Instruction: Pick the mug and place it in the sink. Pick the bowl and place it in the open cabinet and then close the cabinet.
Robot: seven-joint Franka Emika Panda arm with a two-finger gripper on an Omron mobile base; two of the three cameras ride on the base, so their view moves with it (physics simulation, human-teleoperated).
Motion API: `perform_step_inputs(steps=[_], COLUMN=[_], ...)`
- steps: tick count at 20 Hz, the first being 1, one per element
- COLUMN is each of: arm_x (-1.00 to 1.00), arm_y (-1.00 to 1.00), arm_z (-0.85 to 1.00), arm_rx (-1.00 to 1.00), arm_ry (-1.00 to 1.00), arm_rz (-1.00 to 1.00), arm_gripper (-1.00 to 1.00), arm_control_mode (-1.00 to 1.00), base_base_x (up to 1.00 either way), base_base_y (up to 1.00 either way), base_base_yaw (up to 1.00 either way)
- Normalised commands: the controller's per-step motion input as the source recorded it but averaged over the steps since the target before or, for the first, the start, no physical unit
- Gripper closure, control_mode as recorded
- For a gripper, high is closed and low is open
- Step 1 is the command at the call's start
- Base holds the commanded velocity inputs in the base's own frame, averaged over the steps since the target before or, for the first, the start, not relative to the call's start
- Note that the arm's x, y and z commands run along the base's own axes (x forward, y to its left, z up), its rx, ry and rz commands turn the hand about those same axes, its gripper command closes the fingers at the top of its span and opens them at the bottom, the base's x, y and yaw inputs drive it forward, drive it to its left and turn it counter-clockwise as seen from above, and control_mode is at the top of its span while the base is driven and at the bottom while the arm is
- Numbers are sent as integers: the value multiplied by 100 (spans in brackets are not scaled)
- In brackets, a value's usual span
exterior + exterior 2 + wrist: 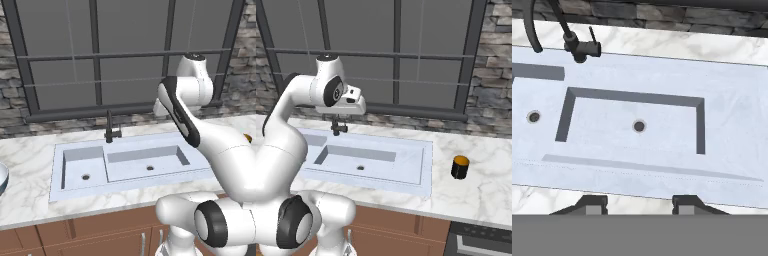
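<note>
**Kid:** Marble counter [481, 192] all around, white with grey lines! And a big window [130, 50] behind it with dark bars, and stone wall [496, 75] at the sides. Where is the sink?

**Friend:** It sits in the counter, right in the middle. See the sink [80, 150], pale blue, with two basins and a round drain in each one. A thin black faucet [111, 131] stands at its back edge, by the wall between the basins.

**Kid:** Where is the mug?

**Friend:** On the counter, to the right of the sink, apart from it. The mug [460, 167] is small and dark with an orange top. It stands upright.

**Kid:** And the bowl?

**Friend:** Just a bit of it shows at the far left edge of the left base view. The bowl [2, 179] is on the counter, well away from the sink.

**Kid:** What is the robot's hand doing?

**Friend:** The gripper [639, 204] hangs up above the sink and looks down into the bigger basin. Its two dark fingers [592, 205] stand apart, with nothing between them. It touches nothing.

**Kid:** What is under the counter?

**Friend:** Brown wooden base cabinets [90, 240]
</note>
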Motion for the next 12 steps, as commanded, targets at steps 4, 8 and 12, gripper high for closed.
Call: perform_step_inputs(steps=[4,8,12], arm_x=[-1,-8,-33], arm_y=[-25,-22,-23], arm_z=[-2,-5,-1], arm_rx=[0,0,-2], arm_ry=[0,0,0], arm_rz=[0,0,0], arm_gripper=[-100,-100,-100], arm_control_mode=[-100,-100,-100], base_base_x=[0,0,0], base_base_y=[0,0,0], base_base_yaw=[0,0,0])
